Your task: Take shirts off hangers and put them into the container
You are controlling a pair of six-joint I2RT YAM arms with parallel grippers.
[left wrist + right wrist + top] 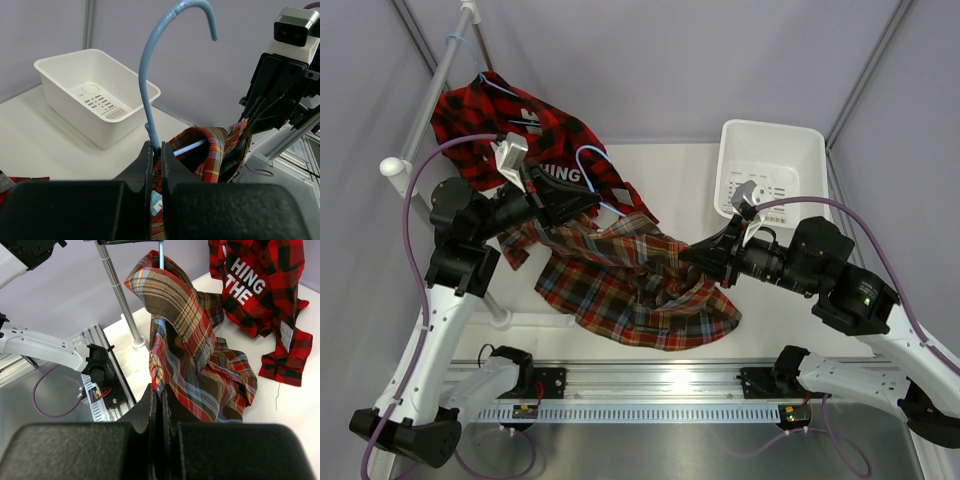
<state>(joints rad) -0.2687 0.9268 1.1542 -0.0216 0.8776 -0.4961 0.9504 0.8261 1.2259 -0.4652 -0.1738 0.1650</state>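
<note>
My left gripper is shut on the neck of a light-blue wire hanger, whose hook curves up free above the jaws. The multicolour plaid shirt hangs from that hanger and sags onto the table. My right gripper is shut on a bunched edge of this shirt, so the cloth stretches between the left gripper and the right gripper. The red-and-black shirt with white lettering is draped at the back left on another blue hanger. The white container stands at the back right, with nothing in it.
A white-and-grey rack pole runs along the left side, with a thin upright pole near the table's front edge. The red-and-black shirt trails onto the table beside the plaid one. A metal rail with the arm bases crosses the near edge.
</note>
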